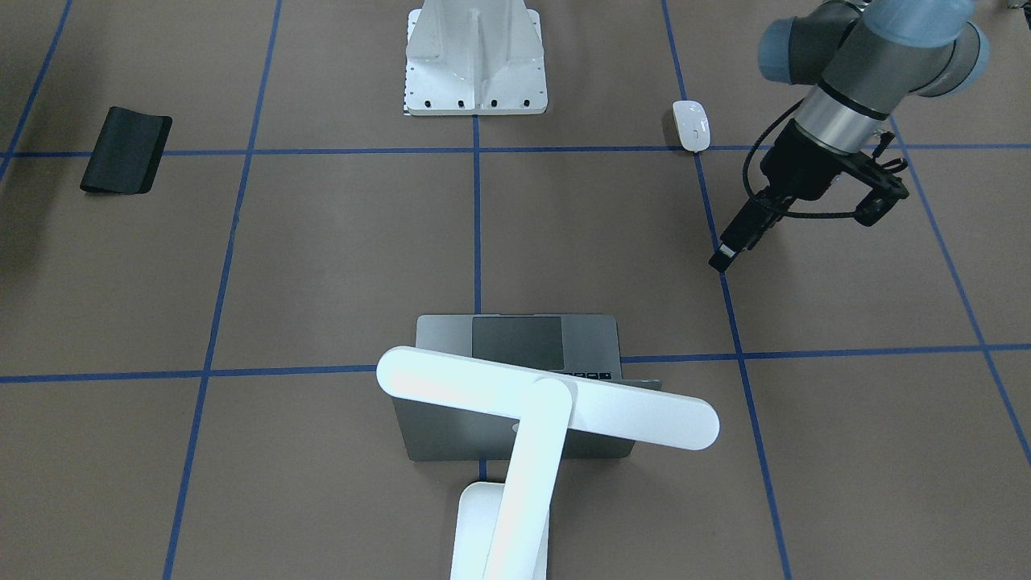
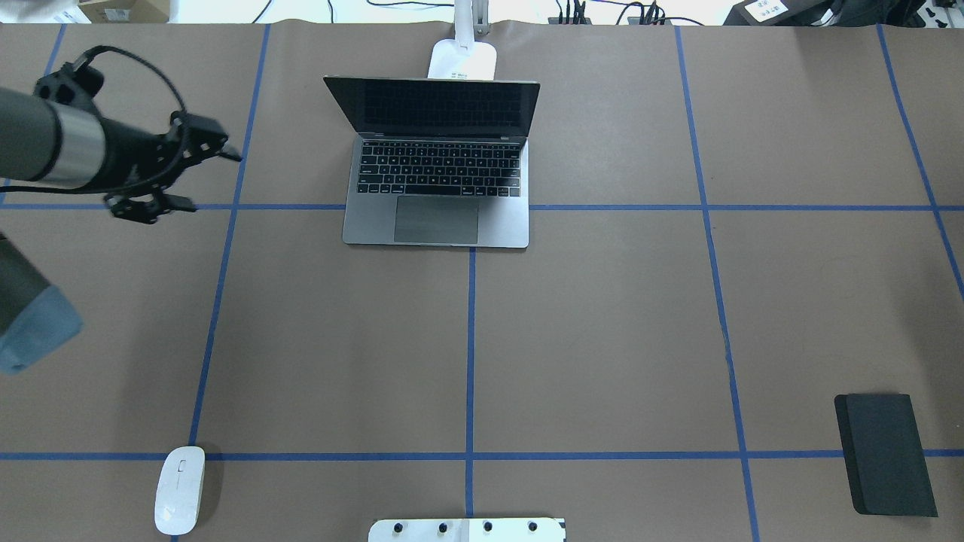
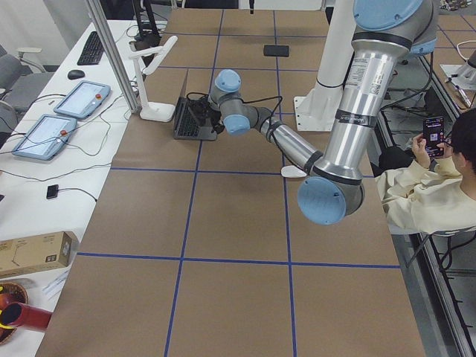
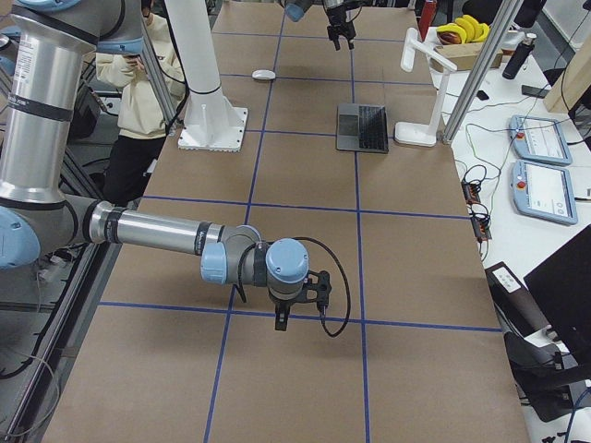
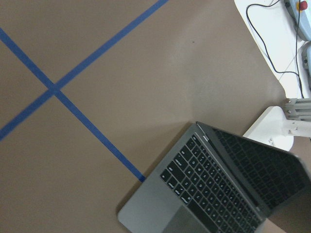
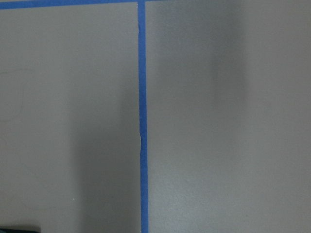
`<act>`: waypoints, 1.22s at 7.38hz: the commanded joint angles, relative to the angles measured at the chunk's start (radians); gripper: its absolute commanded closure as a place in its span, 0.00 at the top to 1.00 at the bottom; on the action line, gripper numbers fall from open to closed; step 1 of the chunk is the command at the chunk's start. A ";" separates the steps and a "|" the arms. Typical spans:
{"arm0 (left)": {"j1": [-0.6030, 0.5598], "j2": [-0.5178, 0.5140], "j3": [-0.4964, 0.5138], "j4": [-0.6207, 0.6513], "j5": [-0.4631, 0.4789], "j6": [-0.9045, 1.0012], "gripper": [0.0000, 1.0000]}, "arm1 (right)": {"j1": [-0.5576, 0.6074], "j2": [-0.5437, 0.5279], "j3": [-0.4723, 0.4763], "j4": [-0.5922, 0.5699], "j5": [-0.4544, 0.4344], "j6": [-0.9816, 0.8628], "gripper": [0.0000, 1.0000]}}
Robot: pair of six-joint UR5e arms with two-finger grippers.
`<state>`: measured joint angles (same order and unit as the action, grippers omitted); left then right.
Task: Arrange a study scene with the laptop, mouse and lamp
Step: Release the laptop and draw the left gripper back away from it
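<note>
Laptop: the laptop point(image 2: 437, 226) lies open at the far middle of the table point(image 2: 602, 339), with its screen raised towards the robot. It looks placed.
Lamp: the lamp point(image 1: 548, 399) has its base just behind the laptop's lid and its bar head above the laptop. It looks placed too.
Mouse: the mouse point(image 2: 179, 489) sits by the robot's own edge on its left, well apart from the laptop. Bringing it beside the laptop seems to be the step left.
Left gripper: the left gripper point(image 1: 723, 259) hangs over the table on the laptop's left, touching nothing and far from the mouse. Its jaws look wide open and empty.
Right gripper: the right gripper point(image 4: 282, 318) is low over the table on the robot's right. It is parted wide.
Progress: roughly two of three items are set.
</note>
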<state>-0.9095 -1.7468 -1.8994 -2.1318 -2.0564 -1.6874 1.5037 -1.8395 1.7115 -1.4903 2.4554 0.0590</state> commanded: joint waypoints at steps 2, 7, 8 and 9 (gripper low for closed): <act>-0.176 0.159 -0.001 0.003 -0.271 0.548 0.99 | -0.078 -0.007 -0.030 -0.099 0.156 0.012 1.00; -0.299 0.267 -0.026 -0.010 -0.449 0.885 0.99 | -0.344 -0.009 -0.112 -0.096 0.349 0.050 1.00; -0.301 0.288 -0.026 -0.016 -0.449 0.929 1.00 | -0.388 0.000 -0.112 -0.096 0.370 0.057 1.00; -0.302 0.308 -0.026 -0.020 -0.449 0.962 1.00 | -0.426 0.006 -0.110 -0.096 0.370 0.058 1.00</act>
<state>-1.2068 -1.4639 -1.9239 -2.1463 -2.5021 -0.7736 1.1318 -1.8413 1.6013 -1.5864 2.8132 0.1109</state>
